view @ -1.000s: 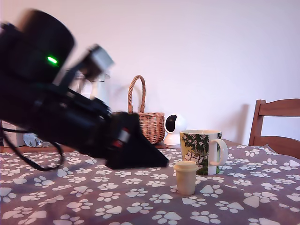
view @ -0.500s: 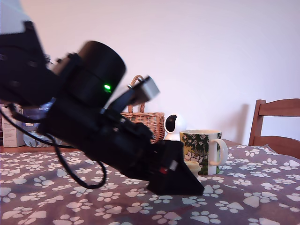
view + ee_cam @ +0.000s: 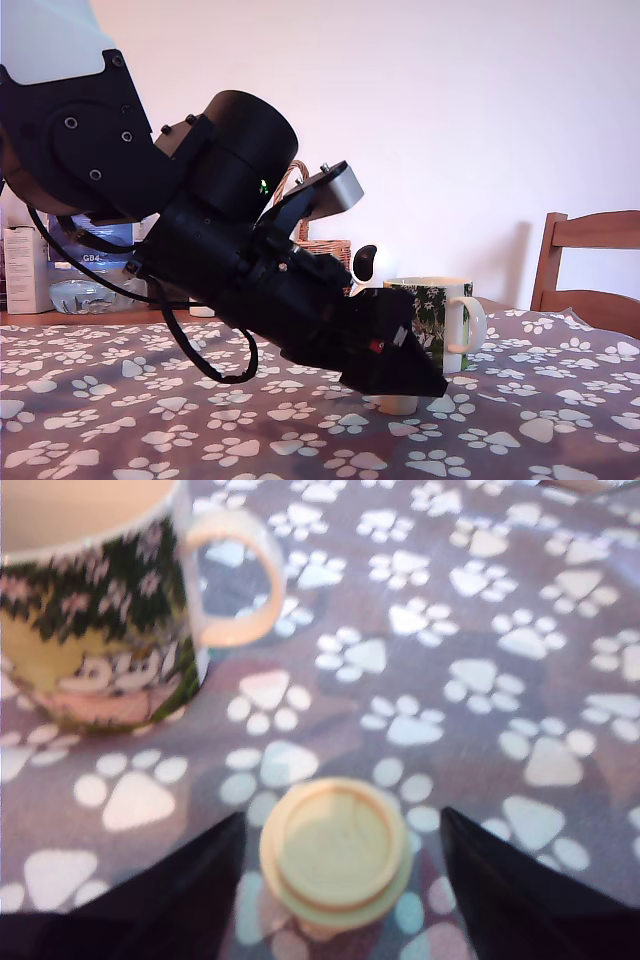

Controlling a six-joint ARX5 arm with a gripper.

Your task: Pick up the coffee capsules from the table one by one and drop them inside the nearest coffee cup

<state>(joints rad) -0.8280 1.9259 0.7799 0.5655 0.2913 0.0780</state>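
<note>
Between spread claw (image 3: 335,880) fingers: coffee capsule (image 3: 335,852) upright, long axis vertical, beside coffee cup (image 3: 95,610).

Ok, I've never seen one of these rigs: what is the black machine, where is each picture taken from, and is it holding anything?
The black machine is a robot arm ending in a claw. One picture is from a camera standing on the table; the other is from a camera on the arm's wrist, looking down past the claw's two black fingers. On the paw-print cloth stand a mug and a small beige coffee capsule. The claw is open, with the capsule between its fingers, so nothing is held yet.
</note>
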